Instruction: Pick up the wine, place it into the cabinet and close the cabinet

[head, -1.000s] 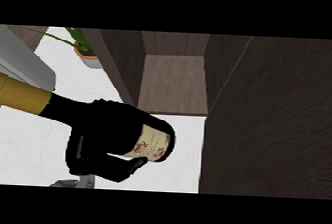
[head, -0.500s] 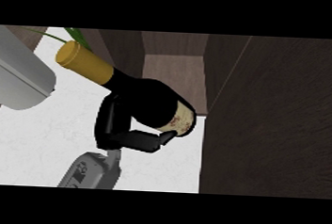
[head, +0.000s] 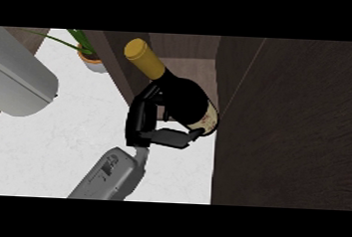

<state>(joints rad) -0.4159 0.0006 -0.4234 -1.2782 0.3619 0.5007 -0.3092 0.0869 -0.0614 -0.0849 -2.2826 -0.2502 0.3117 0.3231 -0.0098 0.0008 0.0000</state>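
Observation:
The wine bottle [head: 181, 97] is dark, with a gold foil top [head: 141, 53] and a pale label [head: 208, 122]. It hangs tilted above the counter, neck pointing up and left, with its body right in front of the open cabinet's inside [head: 192, 66]. My left hand [head: 140, 121] is shut on the bottle's lower body, fingers on its left side and thumb under the label. Its grey forearm [head: 110, 177] comes up from the lower edge. My right hand does not show.
The cabinet's open dark wood door [head: 289, 125] fills the right side, close beside the bottle. A potted plant [head: 90, 57] stands at the back left on the white counter [head: 52, 145]. A large grey rounded form [head: 15, 83] crowds the left edge.
The left hand has carried the bottle up and to the right, to the cabinet opening. The bottle has swung from nearly lying flat to a steeper tilt.

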